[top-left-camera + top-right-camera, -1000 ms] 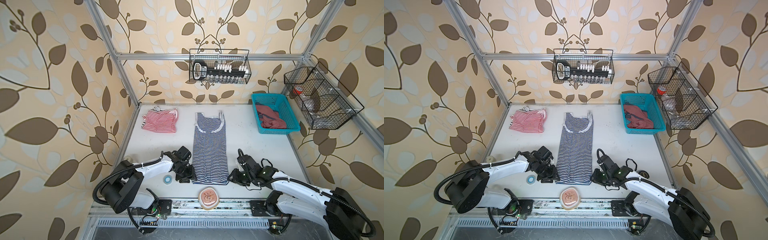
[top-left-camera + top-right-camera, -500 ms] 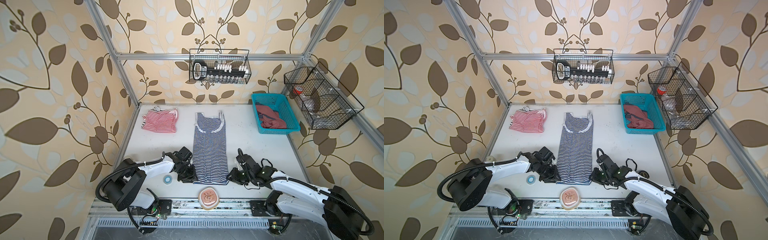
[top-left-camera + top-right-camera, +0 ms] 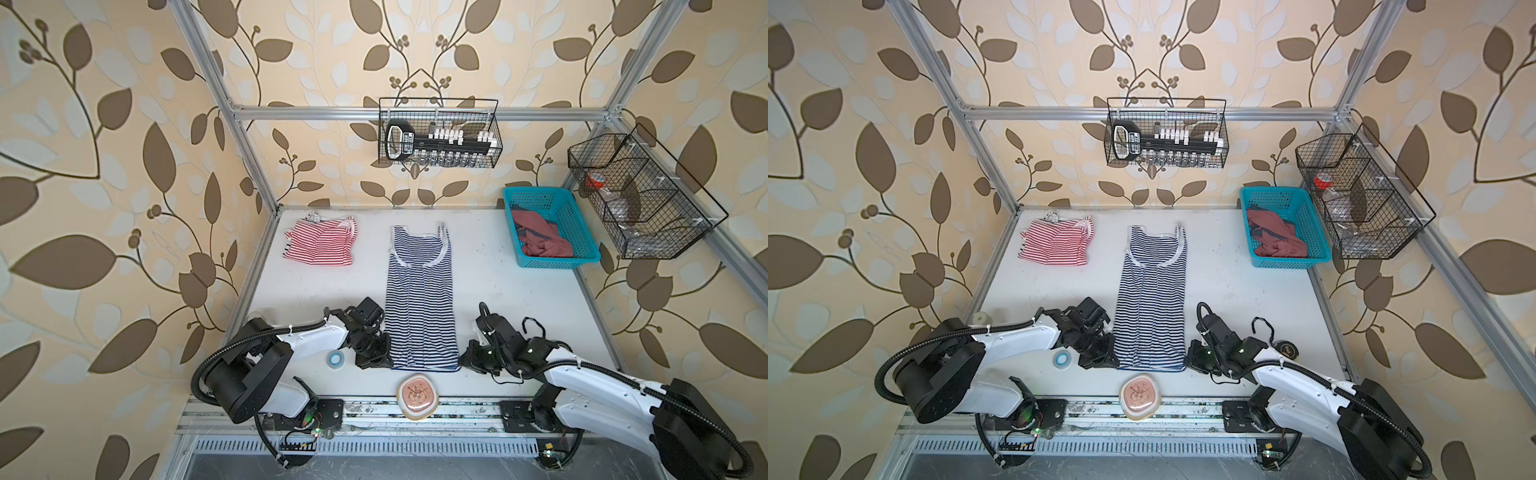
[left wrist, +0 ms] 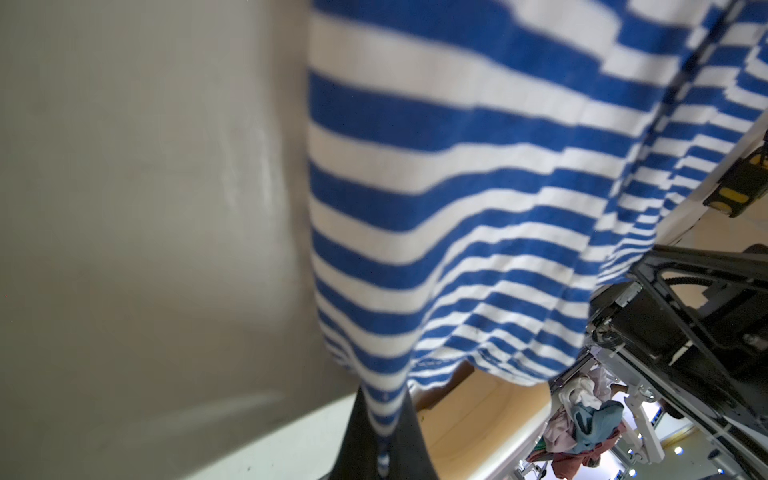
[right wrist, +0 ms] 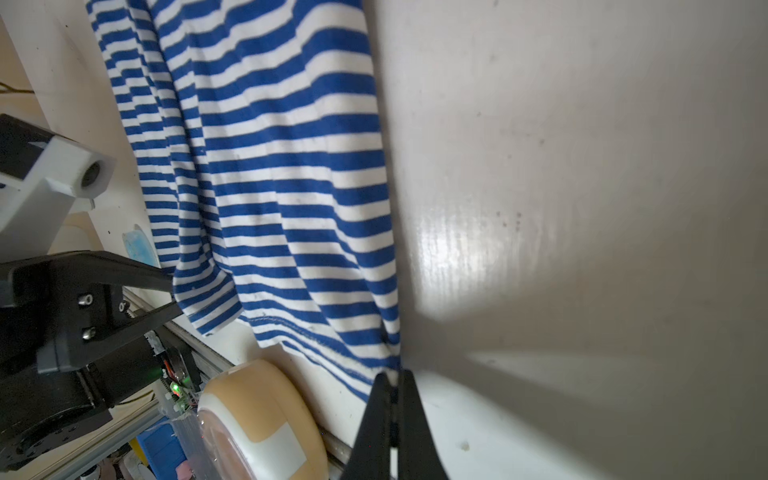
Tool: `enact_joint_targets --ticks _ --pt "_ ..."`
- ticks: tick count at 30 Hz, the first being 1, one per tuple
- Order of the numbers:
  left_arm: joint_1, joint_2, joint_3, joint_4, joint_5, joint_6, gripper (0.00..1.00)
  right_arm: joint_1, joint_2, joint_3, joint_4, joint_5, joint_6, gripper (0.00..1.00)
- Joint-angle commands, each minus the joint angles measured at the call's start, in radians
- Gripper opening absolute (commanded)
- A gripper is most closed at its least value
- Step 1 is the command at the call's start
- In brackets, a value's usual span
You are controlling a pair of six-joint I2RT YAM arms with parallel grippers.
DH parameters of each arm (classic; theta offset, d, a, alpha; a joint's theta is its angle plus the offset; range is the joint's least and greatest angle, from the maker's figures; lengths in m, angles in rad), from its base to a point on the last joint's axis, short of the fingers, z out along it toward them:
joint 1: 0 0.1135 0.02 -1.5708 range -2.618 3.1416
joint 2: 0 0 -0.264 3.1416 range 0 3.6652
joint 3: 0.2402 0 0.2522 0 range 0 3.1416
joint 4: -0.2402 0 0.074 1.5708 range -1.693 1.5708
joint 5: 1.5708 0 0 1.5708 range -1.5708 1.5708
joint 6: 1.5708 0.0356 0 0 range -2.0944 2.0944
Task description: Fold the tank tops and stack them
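White table (image 3: 498, 291): the navy top (image 3: 419, 299) lies flat mid-table, the red top (image 3: 320, 245) folded at far left. The left gripper (image 4: 384, 419) and right gripper (image 5: 392, 386) each pinch a hem corner, seemingly both layers. The lengthwise fold is starting; next, lift evenly and carry the hem to the neckline.

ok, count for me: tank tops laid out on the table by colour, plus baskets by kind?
navy-and-white tank top: 1
red-and-white tank top: 1
Wire baskets: 2 (back wire basket, side wire basket)
blue plastic basket: 1
Total: 5
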Motion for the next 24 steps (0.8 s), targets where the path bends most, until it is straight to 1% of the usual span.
enact_joint_targets --ticks 1,8,14,20,24 --pt "-0.011 -0.035 -0.001 -0.06 -0.062 -0.011 0.01 0.005 -0.026 -0.012 -0.061 0.025 0.018 0.0" --pt "-0.009 -0.062 0.137 -0.13 -0.108 0.0 0.0 0.004 -0.025 0.084 -0.113 0.043 -0.029 0.0" --pt "-0.01 -0.092 0.209 -0.176 -0.121 0.001 0.0 -0.007 -0.002 0.163 -0.131 0.045 -0.068 0.0" --pt "-0.009 -0.088 0.279 -0.218 -0.163 0.012 0.0 -0.071 0.025 0.253 -0.158 0.03 -0.145 0.0" --pt "-0.001 -0.044 0.346 -0.24 -0.187 0.034 0.0 -0.124 0.088 0.331 -0.172 -0.001 -0.215 0.0"
